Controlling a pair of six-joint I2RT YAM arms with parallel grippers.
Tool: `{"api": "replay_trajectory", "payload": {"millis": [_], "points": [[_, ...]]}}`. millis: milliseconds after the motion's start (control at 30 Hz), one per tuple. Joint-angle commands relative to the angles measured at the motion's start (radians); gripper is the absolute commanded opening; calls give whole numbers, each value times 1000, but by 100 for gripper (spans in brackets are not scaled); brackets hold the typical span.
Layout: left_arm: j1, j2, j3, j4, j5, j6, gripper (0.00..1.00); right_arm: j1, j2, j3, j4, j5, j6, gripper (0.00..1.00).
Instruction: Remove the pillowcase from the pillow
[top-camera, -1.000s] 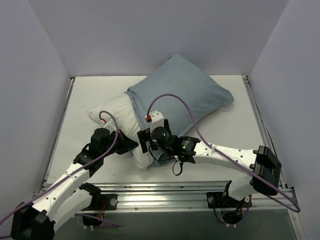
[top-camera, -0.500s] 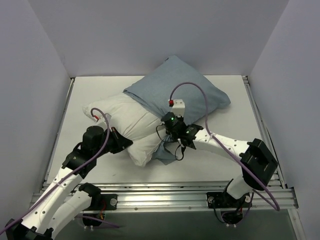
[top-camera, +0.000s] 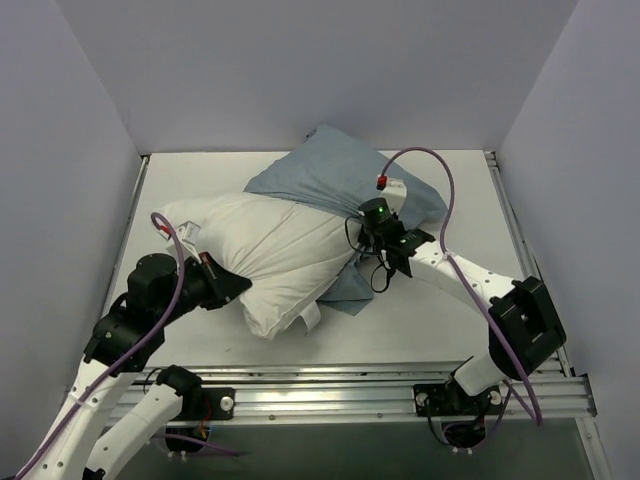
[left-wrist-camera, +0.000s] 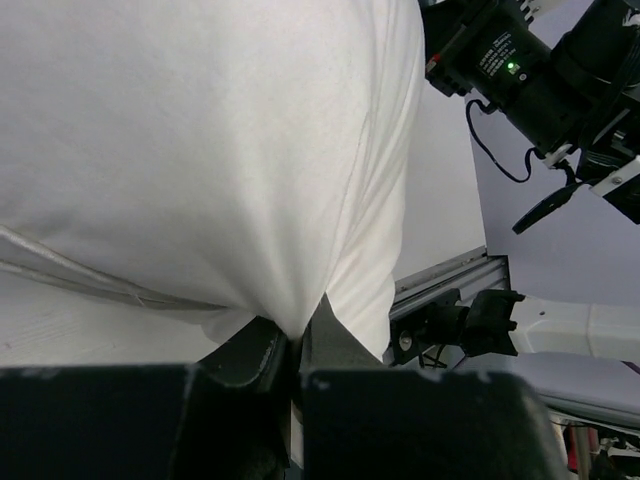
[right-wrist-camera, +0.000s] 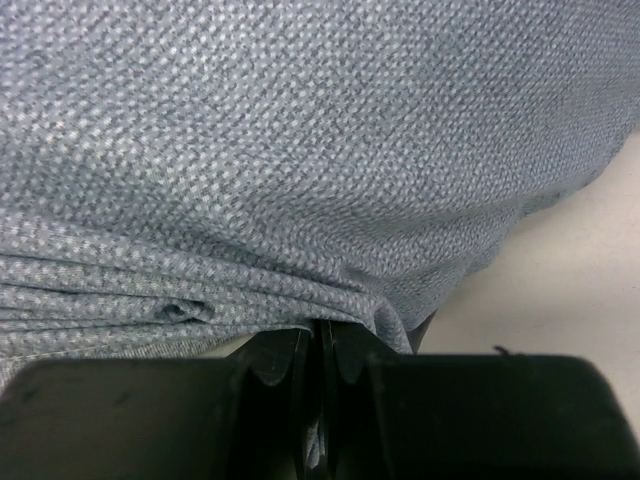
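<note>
The plump white pillow (top-camera: 270, 245) lies across the table's left half, about half of it bared; the light blue pillowcase (top-camera: 330, 172) still covers its far right end. My left gripper (top-camera: 232, 287) is shut on the pillow's near left edge, and the white cloth (left-wrist-camera: 230, 180) bunches into its pinched jaws in the left wrist view. My right gripper (top-camera: 362, 248) is shut on a fold of the pillowcase at its open edge. The blue weave (right-wrist-camera: 300, 150) fills the right wrist view and gathers between the closed fingers (right-wrist-camera: 283, 355).
White walls enclose the table (top-camera: 180, 180) on the left, back and right. A metal rail (top-camera: 330, 385) runs along the near edge by the arm bases. A loose flap of pillowcase (top-camera: 345, 292) lies on the table beside the pillow.
The right gripper shut on the pillowcase and pulled it back and right, baring more pillow. The left arm drew the pillow's edge leftward.
</note>
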Motion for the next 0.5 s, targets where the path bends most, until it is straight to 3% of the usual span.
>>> {"api": "replay_trajectory", "payload": {"millis": [0, 167, 267, 400, 467], "points": [[19, -46, 183, -8, -14, 65, 2, -96, -15, -38, -70, 174, -15, 0], [17, -86, 277, -206, -293, 142, 2, -267, -130, -75, -138, 119, 2, 0], [17, -110, 250, -275, -336, 122, 2, -279, -253, -102, -147, 75, -20, 0], [17, -184, 142, -341, -403, 24, 2, -274, -372, -142, -112, -119, -60, 5], [17, -227, 76, -370, -432, 4, 40, -271, -422, -159, -110, -216, -81, 10]]}}
